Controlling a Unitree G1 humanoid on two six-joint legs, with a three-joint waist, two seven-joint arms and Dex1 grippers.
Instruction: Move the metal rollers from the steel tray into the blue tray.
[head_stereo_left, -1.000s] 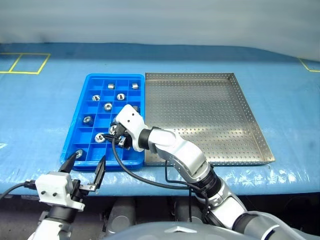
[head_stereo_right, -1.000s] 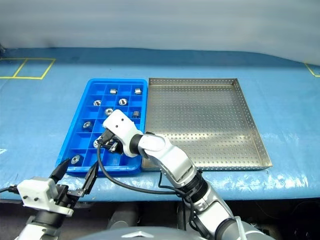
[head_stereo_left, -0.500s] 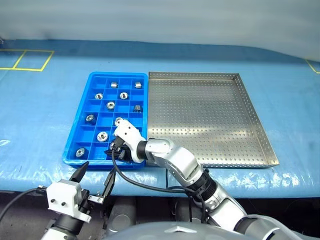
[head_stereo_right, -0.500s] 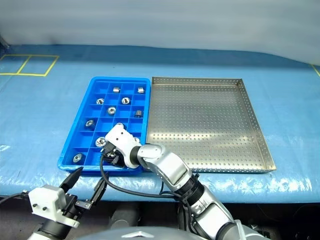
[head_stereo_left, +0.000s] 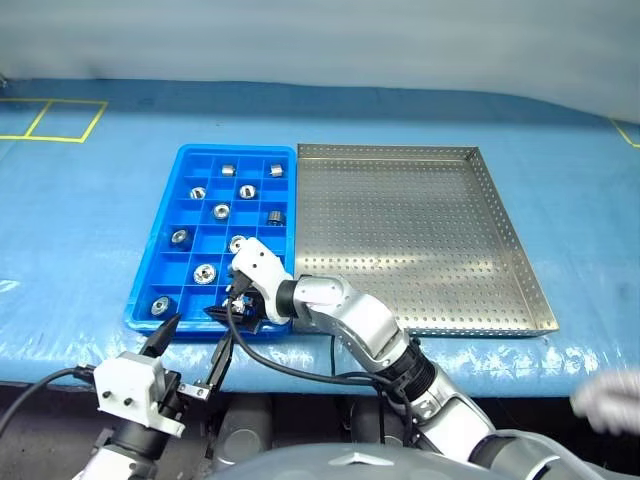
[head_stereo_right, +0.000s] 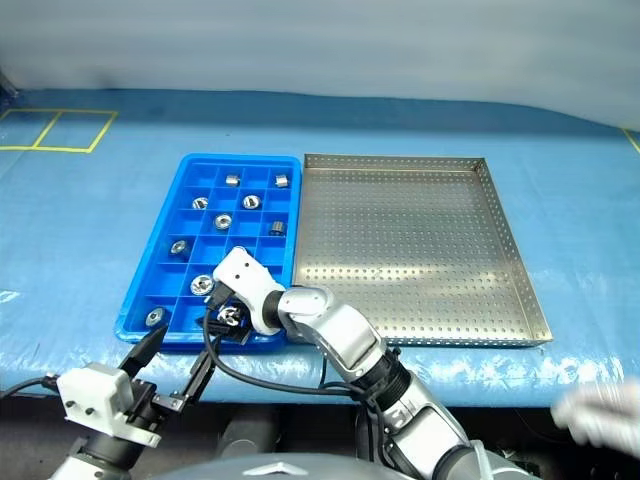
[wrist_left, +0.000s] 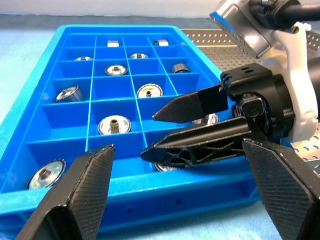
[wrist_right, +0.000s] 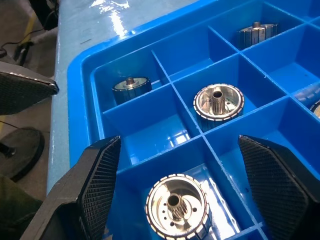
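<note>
Change since earlier: right gripper (wrist_left: 165, 131) has sunk to the near row of the blue tray (head_stereo_left: 190, 157) and its fingers, then pinched together, now stand apart; a roller lies free in the cell under them
Right gripper: jaws spread, holding nothing, hovering low over the near edge of the blue tray, pointing across toward the robot's left and tilted slightly down
Released roller (wrist_right: 176, 205): directly below and between the right fingers, seated in a near-row compartment, bore upward, axis upright
Key relation: the roller sits under the open fingers, so I judge the next move is a straight lift clear of the cell walls
Left gripper (head_stereo_left: 195, 343): jaws wide, empty, level and pointing forward, just off the tray's near edge, close beside the right gripper
Nearer arm: right, already over the tray
Other metal rollers (head_stereo_left: 206, 272): spread through separate blue compartments, one per cell
Steel tray (head_stereo_left: 510, 245): beside the blue tray on the robot's right, perforated base bare of rollers
Progress: by my reading the transfer looks complete
Bystander: a gloved hand (head_stereo_right: 600, 418) shows at the near right corner
</note>
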